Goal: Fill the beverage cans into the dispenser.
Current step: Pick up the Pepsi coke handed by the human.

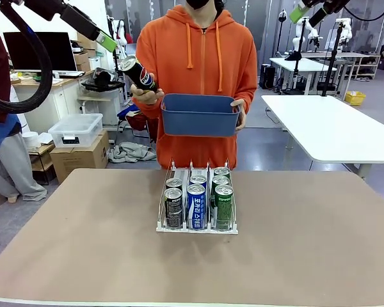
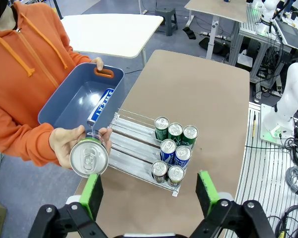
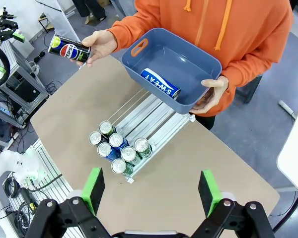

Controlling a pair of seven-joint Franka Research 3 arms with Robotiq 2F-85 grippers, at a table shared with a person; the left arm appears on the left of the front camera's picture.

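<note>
Front view put the held can (image 1: 138, 72) in the upper left of the frame, tilted, with its silver top aimed up-left toward my left jaws. These hung just beyond it, one green pad (image 1: 105, 43) showing. My right jaws were in the far upper right corner, well apart, so I judged the left arm much the nearer for any handover.

In the left wrist view the can sat low left, just above my left-hand pad (image 2: 92, 193), and I saw it nearly end-on, lid facing me. Its long axis therefore ran roughly along my line of sight. I judged I would need to come round to its side before I could close on it. Both pairs of jaws stood wide open and held nothing.

The person's hand (image 1: 144, 94) wrapped the can's lower body, leaving the upper part free. Those fingers were what stood in my way. Their other hand (image 1: 240, 115) held the blue tub (image 1: 198, 115) just beside it, with one blue-and-white can (image 3: 160, 83) lying flat inside.

The dispenser (image 1: 179, 171) stood mid-frame on the desk (image 1: 294, 243). Seven cans (image 1: 196, 204) stood upright at its front lip: two black, two blue, three green. The back of the left and middle lanes was bare.
</note>
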